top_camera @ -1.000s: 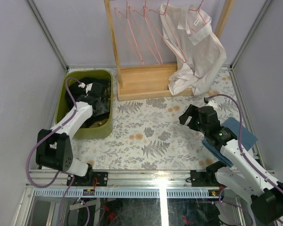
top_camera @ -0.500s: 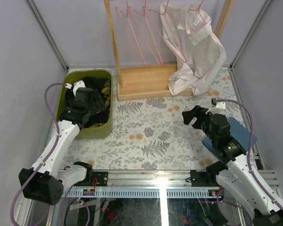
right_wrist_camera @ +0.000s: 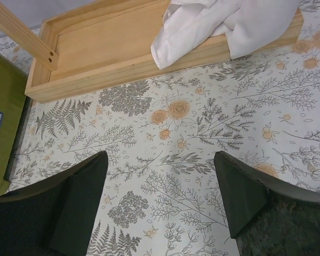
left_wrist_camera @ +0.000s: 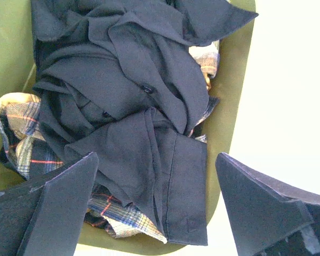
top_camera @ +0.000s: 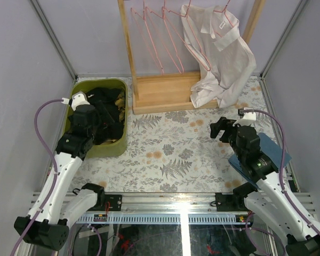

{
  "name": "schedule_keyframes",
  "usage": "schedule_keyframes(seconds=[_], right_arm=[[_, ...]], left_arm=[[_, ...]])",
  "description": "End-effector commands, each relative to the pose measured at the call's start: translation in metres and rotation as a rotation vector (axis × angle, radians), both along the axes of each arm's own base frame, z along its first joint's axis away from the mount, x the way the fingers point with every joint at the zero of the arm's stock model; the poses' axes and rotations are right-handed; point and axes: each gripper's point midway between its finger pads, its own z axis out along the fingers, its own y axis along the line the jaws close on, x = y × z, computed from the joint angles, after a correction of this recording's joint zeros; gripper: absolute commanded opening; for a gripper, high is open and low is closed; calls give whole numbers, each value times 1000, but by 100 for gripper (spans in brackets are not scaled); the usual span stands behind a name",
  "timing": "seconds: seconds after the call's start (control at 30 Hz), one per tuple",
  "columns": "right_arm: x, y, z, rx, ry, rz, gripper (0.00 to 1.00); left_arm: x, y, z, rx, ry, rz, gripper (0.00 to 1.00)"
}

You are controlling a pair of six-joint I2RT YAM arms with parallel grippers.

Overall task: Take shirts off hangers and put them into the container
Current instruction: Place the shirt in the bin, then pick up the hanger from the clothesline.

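Note:
A white shirt [top_camera: 220, 53] hangs on a pink hanger [top_camera: 228, 16] at the right end of the wooden rack, its hem [right_wrist_camera: 213, 21] draped into the rack's base. Three bare pink hangers [top_camera: 156, 37] hang to its left. The olive-green container [top_camera: 81, 86] at the left holds crumpled black shirts [left_wrist_camera: 122, 90] over a plaid shirt [left_wrist_camera: 21, 138]. My left gripper [left_wrist_camera: 156, 157] hovers open above that pile, over the container's near end [top_camera: 93, 127], holding nothing. Over the floral cloth right of centre, my right gripper [top_camera: 222, 129] is open and empty [right_wrist_camera: 160, 154].
The light wooden rack base [right_wrist_camera: 106, 48] stands at the back centre, its posts rising at either side. A folded blue cloth [top_camera: 274, 152] lies at the right under my right arm. Grey walls enclose the table on three sides.
My left gripper has opened and drawn back and up from the middle of the container, leaving the black shirt in it. My right gripper has edged slightly right and farther back.

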Motion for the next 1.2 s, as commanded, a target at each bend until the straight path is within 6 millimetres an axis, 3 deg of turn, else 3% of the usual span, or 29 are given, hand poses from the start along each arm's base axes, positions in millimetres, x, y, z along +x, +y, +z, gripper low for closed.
schedule_keyframes(seconds=[0.0, 0.23, 0.33, 0.37, 0.43, 0.5, 0.6, 0.73, 0.87, 0.97, 1.1, 1.17], right_arm=[[6, -7, 23, -8, -53, -44, 88], [10, -1, 11, -2, -3, -37, 88], [12, -3, 25, -64, -26, -18, 87], [13, -5, 33, -77, -39, -22, 87], [15, -8, 52, -93, -80, -25, 87], [16, -10, 68, -120, -125, -21, 87], [17, -15, 90, -156, -192, -27, 88], [20, -26, 107, -216, -276, -66, 89], [25, -36, 115, -290, -311, -113, 89], [31, -43, 116, -355, -314, -144, 90], [40, -64, 114, -423, -277, -271, 99], [48, -62, 104, -414, -181, -231, 99]], left_arm=[[5, -4, 13, -24, -71, -14, 86], [5, -22, -39, -71, 103, -69, 48], [4, -37, -77, -99, 189, -134, 41], [1, -36, -91, -93, 240, -127, 34], [-2, -29, -109, -83, 312, -66, 29], [-2, -24, -110, -61, 322, -43, 31], [3, -17, -81, -34, 245, -30, 39], [3, -7, -47, -6, 131, -12, 70], [-4, -4, -43, 14, 76, -35, 99], [-10, -3, -47, 23, 64, -48, 100], [-10, 8, -28, 35, -19, 9, 100], [-10, 11, -22, 29, -55, 30, 100]])
